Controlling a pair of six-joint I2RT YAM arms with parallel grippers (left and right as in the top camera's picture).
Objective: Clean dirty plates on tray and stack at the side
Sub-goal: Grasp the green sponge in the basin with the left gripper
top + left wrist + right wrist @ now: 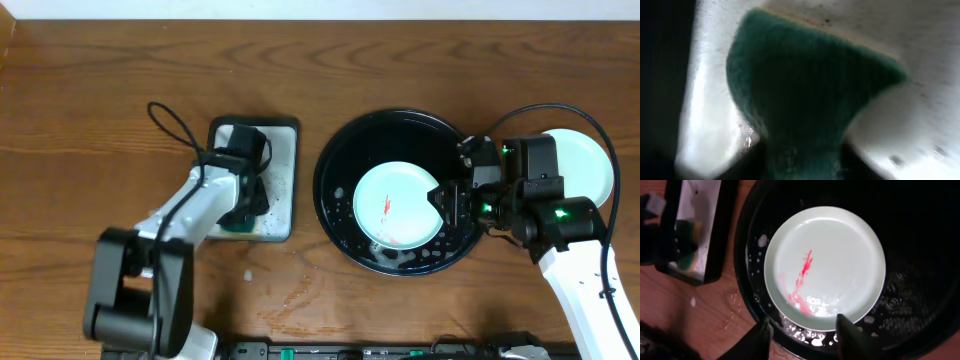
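Dark brown wooden table [100, 100] carries a large round glossy black tray [400, 128], wet and foam-flecked, right of centre. Left of it sits a smaller rectangular dark-rimmed white tray [285, 180]. One pale mint round plate [400, 200], streaked red-orange, lies inside the black tray. The right gripper [804, 321] is spread and empty at its right rim. Another mint plate [585, 165], far right, is half hidden by that arm. The left gripper [805, 165] pinches a blurred green sponge [810, 90].

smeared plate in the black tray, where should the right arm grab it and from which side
Pinch the plate by its rim on the right edge, where the right tool sits open. It lies flat in the tray, so only that raised lip offers a hold.
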